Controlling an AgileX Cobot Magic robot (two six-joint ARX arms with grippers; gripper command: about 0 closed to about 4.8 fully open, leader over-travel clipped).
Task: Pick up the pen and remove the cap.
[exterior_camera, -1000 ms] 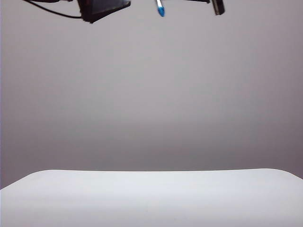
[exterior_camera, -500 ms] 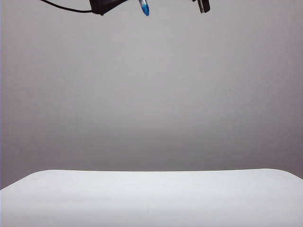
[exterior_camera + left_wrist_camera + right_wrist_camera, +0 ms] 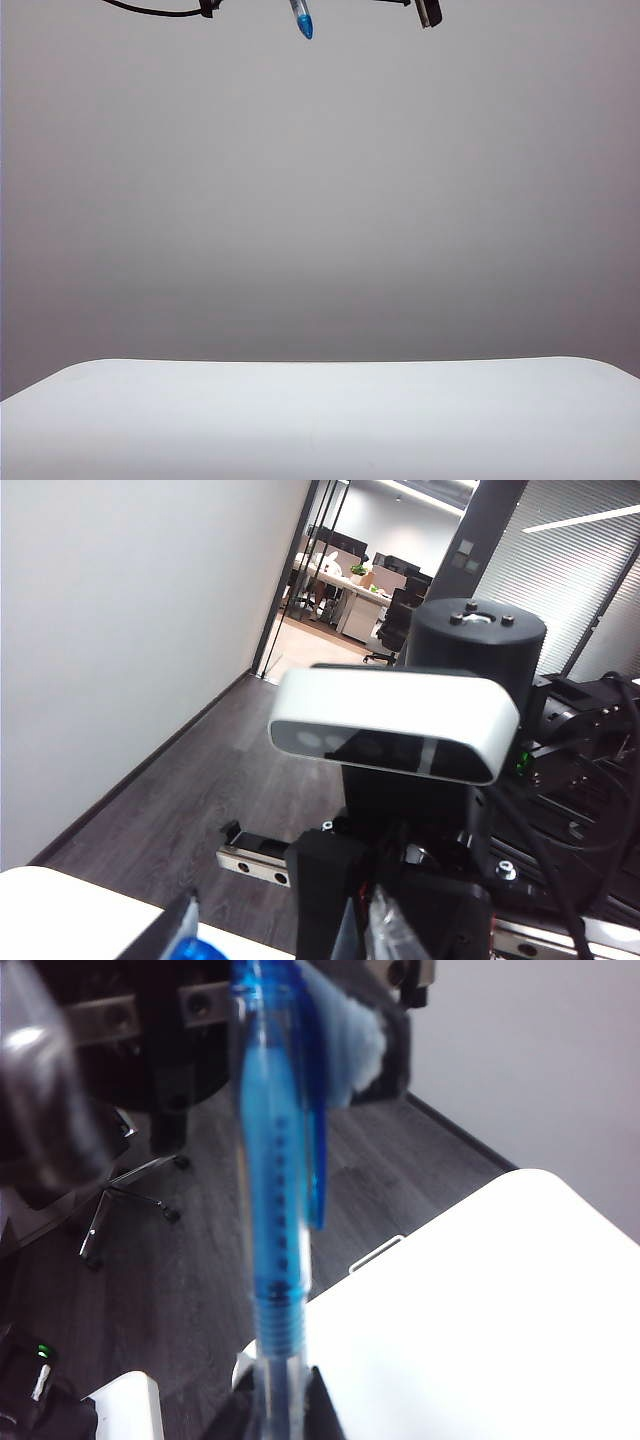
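The slim clear-and-blue plastic pen [image 3: 272, 1260] looks glossy and translucent, its short blue-tinted translucent cap [image 3: 285, 1090] smooth, with a ribbed blue section below. The right gripper's black fingers [image 3: 315, 1410] pinching the clear barrel look matt. The white table [image 3: 320, 420], at six o'clock in the exterior view, is smooth and matt. The left gripper's finger [image 3: 165, 935] is matt black.

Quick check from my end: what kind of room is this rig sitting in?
Likely an open-plan office: desks with chairs beyond a doorway, dark wood-look floor, and a swivel chair base nearby.
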